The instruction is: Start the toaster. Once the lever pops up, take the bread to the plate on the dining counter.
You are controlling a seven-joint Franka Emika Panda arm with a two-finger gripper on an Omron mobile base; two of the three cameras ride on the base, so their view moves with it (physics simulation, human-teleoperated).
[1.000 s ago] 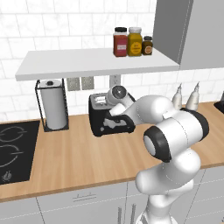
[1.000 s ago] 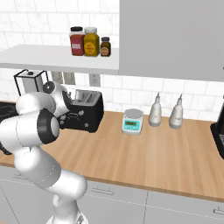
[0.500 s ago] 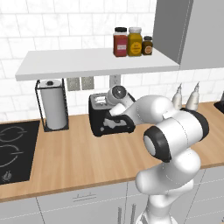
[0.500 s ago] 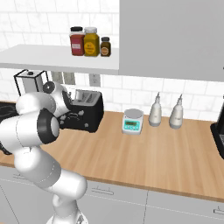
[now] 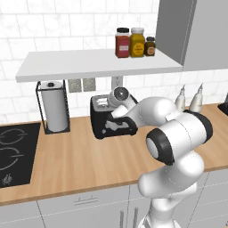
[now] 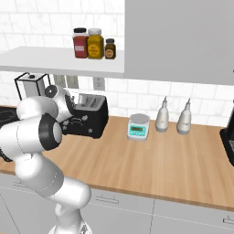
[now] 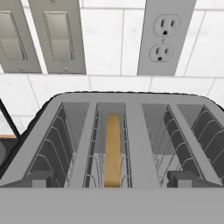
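The glossy black toaster (image 5: 99, 119) (image 6: 94, 117) stands on the wood counter by the tiled wall. The hand view looks down onto the toaster's top (image 7: 132, 131), and a tan slice of bread (image 7: 112, 148) sits on edge deep in one of its slots. My gripper (image 7: 112, 179) is open, its fingertips (image 7: 40, 178) spread wide at the toaster's near edge. From the base views the gripper (image 5: 115, 124) (image 6: 73, 124) hangs just above the toaster's top. The plate and the dining counter are out of view.
A paper towel roll (image 5: 54, 107) in a wire holder and a black stovetop (image 5: 13, 151) lie left of the toaster. To its right stand a kitchen scale (image 6: 138, 126) and two bottles (image 6: 162, 115). A shelf with jars (image 5: 133, 42) hangs overhead. Wall outlets (image 7: 159, 37) sit behind.
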